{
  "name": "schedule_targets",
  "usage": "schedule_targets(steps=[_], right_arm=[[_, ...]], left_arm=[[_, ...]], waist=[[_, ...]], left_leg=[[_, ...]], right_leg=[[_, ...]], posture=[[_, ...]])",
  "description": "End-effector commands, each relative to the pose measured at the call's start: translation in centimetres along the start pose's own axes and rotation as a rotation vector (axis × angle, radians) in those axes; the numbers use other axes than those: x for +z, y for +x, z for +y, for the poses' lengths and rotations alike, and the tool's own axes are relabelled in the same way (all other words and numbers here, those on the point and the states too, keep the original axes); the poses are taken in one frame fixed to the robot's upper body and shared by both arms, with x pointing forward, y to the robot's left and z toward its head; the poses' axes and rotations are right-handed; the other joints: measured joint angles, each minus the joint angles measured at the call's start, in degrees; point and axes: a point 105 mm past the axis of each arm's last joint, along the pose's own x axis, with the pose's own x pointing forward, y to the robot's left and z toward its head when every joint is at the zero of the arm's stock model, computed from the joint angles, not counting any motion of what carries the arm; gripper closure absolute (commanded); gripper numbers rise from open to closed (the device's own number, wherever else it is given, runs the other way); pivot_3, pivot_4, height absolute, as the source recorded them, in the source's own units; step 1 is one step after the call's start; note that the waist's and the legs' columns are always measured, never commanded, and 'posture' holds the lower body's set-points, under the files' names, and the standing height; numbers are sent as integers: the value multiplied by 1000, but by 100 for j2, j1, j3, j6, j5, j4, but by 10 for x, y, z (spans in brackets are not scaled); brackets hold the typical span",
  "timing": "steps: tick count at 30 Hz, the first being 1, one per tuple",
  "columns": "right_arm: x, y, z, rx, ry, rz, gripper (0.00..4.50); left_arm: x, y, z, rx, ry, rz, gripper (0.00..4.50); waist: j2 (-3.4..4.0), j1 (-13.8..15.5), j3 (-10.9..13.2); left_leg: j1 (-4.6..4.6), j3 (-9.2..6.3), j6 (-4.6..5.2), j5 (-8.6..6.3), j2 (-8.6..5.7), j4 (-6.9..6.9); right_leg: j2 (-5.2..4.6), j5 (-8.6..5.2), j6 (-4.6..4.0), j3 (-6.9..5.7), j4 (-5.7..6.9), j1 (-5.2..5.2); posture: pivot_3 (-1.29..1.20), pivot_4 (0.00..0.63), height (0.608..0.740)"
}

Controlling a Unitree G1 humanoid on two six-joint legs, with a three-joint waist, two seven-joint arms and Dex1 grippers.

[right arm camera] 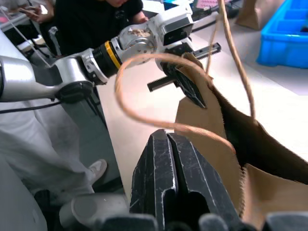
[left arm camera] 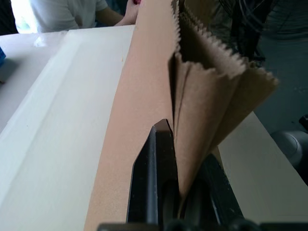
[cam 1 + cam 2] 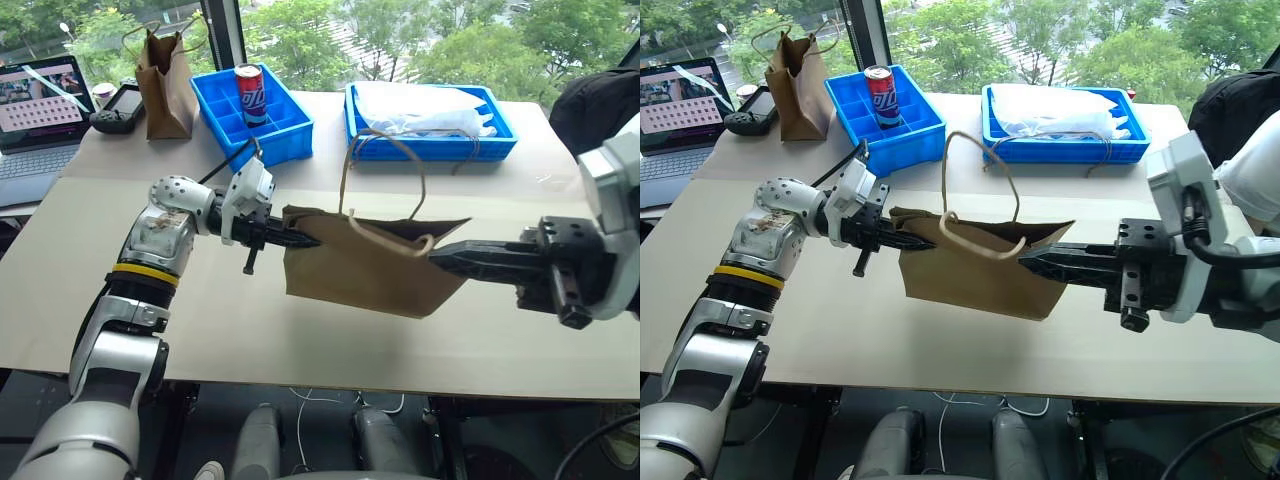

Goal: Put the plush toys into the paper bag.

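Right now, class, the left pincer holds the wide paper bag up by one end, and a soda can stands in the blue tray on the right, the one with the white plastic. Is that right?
Not quite. The soda can stands in the left blue tray, the one with dividers, as the left eye view shows. The right blue tray holds the white plastic. The rest stands: the left pincer holds the paper bag by one end.

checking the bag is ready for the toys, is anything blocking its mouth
Nothing visible stands over the paper bag. The left gripper pinches one end of its rim, holding it above the table. The mouth looks narrow, and no toys are visible.
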Motion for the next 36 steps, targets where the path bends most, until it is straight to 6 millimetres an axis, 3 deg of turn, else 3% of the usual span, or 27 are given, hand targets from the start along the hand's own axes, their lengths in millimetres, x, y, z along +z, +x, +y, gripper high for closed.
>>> schedule_targets(steps=[1,12,15,21,25,29,32,36], right_arm=[[11,-11,1,-59,-43,-28,4500],[7,-17,-20,-172,-64,-19,4500],[5,-21,-33,-208,-72,-17,4500],[0,-24,-44,-205,-80,-5,4500],[-7,-31,-59,-242,-77,3,4500],[-23,-38,-74,-290,-67,50,4500],[-37,-40,-83,-319,-71,94,4500],[-63,-45,-98,-415,-61,130,4500]], left_arm=[[2,-1,11,11,34,10,4434],[-17,-6,11,63,-34,33,4434],[-10,-10,11,72,-94,-24,3706],[13,-29,2,70,-95,-70,1633],[40,-74,2,196,-81,-96,144],[52,-112,1,353,-86,-124,9],[50,-133,-4,455,-118,-124,9],[2,-150,-30,593,-295,15,9]], waist=[[-1,10,0],[-1,27,0],[-1,21,0],[0,9,0],[0,-2,0],[0,7,0],[1,21,0],[3,1,-2]], left_leg=[[-2,0,0,0,0,0],[-16,-4,0,0,0,5],[-16,-4,0,0,0,5],[-16,-4,0,0,1,5],[-15,-4,0,0,2,5],[-9,-4,0,0,3,4],[-8,-3,0,0,2,5],[-5,-1,0,0,4,2]], right_leg=[[0,0,0,-1,0,-1],[0,0,2,-3,-2,-8],[0,0,2,-3,-1,-9],[1,0,2,-3,1,-12],[1,-1,2,-3,2,-12],[1,-1,3,-4,2,-8],[0,-1,3,-4,2,-6],[0,-2,3,-3,3,-8]], posture=[[0,150,710],[0,150,710],[0,150,710],[0,150,710],[0,150,710],[0,150,710],[0,150,710],[0,150,710]])
